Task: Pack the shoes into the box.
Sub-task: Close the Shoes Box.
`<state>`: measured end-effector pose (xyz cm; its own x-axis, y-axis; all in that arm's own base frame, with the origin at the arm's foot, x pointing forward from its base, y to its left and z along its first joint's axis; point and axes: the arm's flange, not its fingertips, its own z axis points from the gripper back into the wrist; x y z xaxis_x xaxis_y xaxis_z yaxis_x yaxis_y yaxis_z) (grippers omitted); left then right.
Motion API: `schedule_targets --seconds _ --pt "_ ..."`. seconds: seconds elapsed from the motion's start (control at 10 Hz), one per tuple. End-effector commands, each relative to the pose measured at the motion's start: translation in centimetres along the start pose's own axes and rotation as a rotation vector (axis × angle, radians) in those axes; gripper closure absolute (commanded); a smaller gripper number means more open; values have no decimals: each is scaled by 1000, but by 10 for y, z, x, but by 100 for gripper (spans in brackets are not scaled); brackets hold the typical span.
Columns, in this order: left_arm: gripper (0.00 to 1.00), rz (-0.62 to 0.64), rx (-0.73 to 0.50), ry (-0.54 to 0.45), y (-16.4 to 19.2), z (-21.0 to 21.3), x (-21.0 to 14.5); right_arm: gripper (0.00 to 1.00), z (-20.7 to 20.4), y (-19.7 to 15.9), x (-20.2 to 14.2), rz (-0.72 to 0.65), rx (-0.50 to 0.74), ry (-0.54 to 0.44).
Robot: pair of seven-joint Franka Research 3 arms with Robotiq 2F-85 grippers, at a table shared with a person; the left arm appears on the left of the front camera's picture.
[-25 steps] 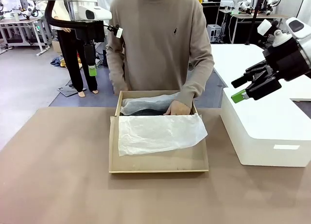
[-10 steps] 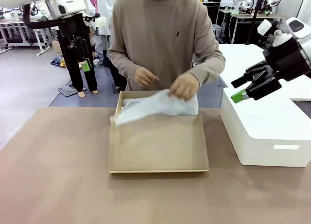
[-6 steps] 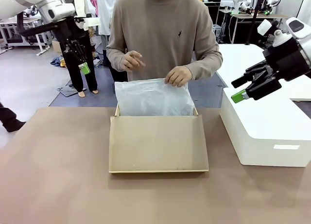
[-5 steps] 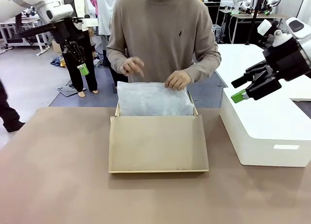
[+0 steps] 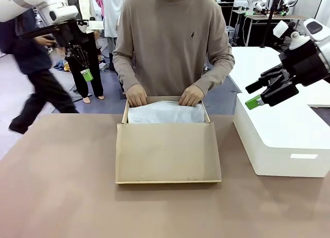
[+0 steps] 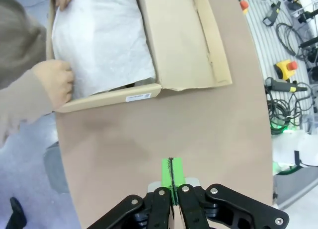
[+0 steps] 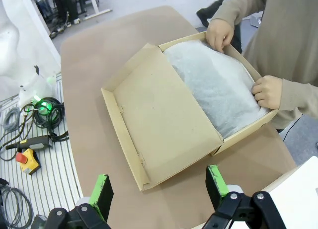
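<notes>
Tan cardboard box sits at centre frame on the brown table, its flap lid lying flat toward the camera. White tissue paper covers the compartment at the far end; what lies under it cannot be made out. The person holds the far rim, with one hand and the other hand touching the tissue. Left gripper hangs at upper left, well apart from the box, fingers pressed together on nothing. Right gripper is at right above the white plastic box, fingers spread wide, empty.
</notes>
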<state>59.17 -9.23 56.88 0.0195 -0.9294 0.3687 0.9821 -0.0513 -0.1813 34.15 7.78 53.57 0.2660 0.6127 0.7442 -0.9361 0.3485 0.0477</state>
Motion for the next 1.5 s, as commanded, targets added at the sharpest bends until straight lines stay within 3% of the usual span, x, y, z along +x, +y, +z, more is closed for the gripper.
schedule_targets --seconds 0.0,0.2,0.8,1.0,1.4 --pt "100 -18 2 -14 0 1 -2 0 -3 -2 1 23 8 -37" --pt "100 -3 0 0 0 0 0 0 -3 -2 1 23 8 -37" --pt "100 112 -26 -165 -16 -39 -60 0 -3 -2 1 23 8 -37" --pt "100 164 -17 -240 -24 -63 -73 0 -3 -2 1 23 8 -37" --pt "100 214 -4 -294 -43 -98 -89 0 -3 -2 1 23 8 -37"
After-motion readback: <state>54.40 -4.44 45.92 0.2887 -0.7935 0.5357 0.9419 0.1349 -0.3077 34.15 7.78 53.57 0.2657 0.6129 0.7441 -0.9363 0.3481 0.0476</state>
